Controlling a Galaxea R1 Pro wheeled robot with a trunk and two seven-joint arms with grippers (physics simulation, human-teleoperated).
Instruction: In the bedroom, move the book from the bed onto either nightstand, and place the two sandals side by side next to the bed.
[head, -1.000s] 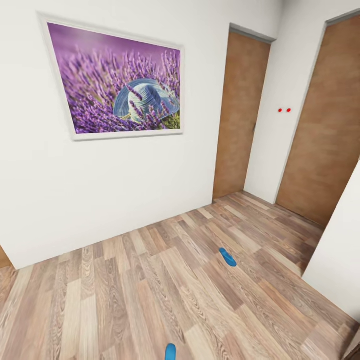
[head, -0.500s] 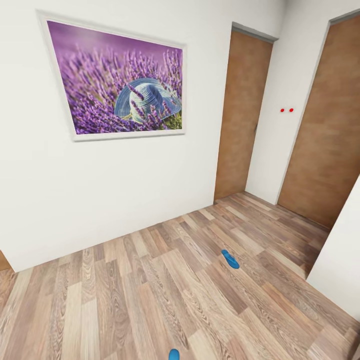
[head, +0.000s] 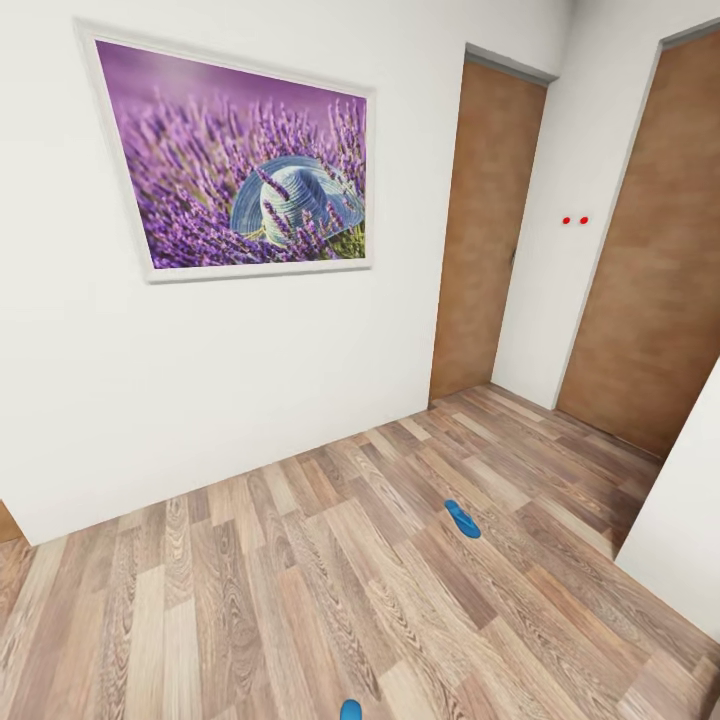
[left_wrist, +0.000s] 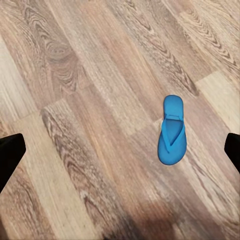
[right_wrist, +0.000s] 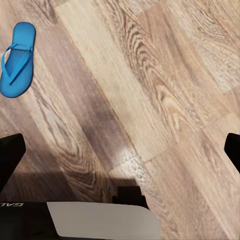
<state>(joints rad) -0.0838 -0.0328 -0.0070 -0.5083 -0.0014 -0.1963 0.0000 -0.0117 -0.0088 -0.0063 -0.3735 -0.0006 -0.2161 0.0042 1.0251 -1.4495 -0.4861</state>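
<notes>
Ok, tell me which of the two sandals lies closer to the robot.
The sandal cut off at the head view's bottom edge; the other sandal lies farther out on the floor, toward the doors.

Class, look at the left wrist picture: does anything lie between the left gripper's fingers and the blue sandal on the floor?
Nothing visible does. The sandal lies flat on bare wood floor, between the dark fingertips at the frame's edges, nearer one of them, with only planks around it.

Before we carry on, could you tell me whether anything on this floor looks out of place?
Yes: the two blue sandals lie apart on the wood floor, not as a pair. One sandal lies in the open near the doors; the other sandal lies well apart, at the head view's lower edge.
</notes>
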